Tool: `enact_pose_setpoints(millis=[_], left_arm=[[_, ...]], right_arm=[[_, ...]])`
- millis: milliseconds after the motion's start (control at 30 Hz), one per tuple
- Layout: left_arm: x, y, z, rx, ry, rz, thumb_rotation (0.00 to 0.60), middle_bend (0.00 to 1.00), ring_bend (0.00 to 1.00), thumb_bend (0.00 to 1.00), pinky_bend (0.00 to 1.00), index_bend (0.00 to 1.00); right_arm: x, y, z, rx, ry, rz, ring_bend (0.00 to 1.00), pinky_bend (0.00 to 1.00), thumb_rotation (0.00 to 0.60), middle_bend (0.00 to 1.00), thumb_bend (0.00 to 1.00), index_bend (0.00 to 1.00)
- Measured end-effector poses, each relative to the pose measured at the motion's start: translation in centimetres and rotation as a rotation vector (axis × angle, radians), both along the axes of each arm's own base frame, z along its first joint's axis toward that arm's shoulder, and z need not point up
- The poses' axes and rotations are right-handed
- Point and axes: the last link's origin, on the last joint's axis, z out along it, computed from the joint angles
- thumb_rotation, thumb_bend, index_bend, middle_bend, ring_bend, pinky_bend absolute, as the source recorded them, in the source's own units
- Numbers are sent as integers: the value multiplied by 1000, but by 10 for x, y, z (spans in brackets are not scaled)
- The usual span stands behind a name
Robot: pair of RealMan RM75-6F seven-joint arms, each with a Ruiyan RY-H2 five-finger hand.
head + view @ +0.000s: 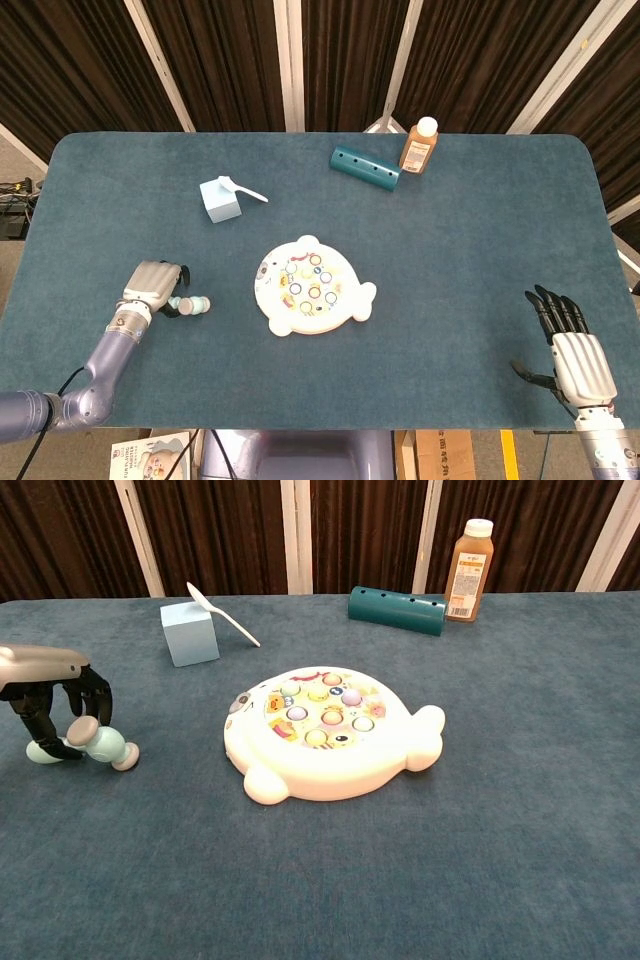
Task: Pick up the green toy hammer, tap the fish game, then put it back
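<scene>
The left hand (45,695) is loosening its fingers around the green toy hammer (85,745) lying on the table left of the fish game (325,735) — a loose hold could be letting it slip out — while the right hand (572,345) is resting open, holding nothing.

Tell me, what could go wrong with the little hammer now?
1. The left hand has its fingers around the hammer, which looks to lie on the table. I cannot tell how firm the hold is, so it might slip when lifted.
2. The hammer is small under big fingers, so it could roll away.
3. The fish game sits off to the side; a swing there could shove it instead of tapping it.
</scene>
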Motion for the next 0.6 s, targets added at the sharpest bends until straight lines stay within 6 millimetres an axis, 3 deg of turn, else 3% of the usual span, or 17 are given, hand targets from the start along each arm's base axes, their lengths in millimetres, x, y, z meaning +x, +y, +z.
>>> enact_pose_setpoints(millis=[600], left_arm=[[3,1,0,42,-35,-19,600,350,289,320,434,392]], right_arm=[[0,0,0,3,-1,1,0,0,600,0,185,0]])
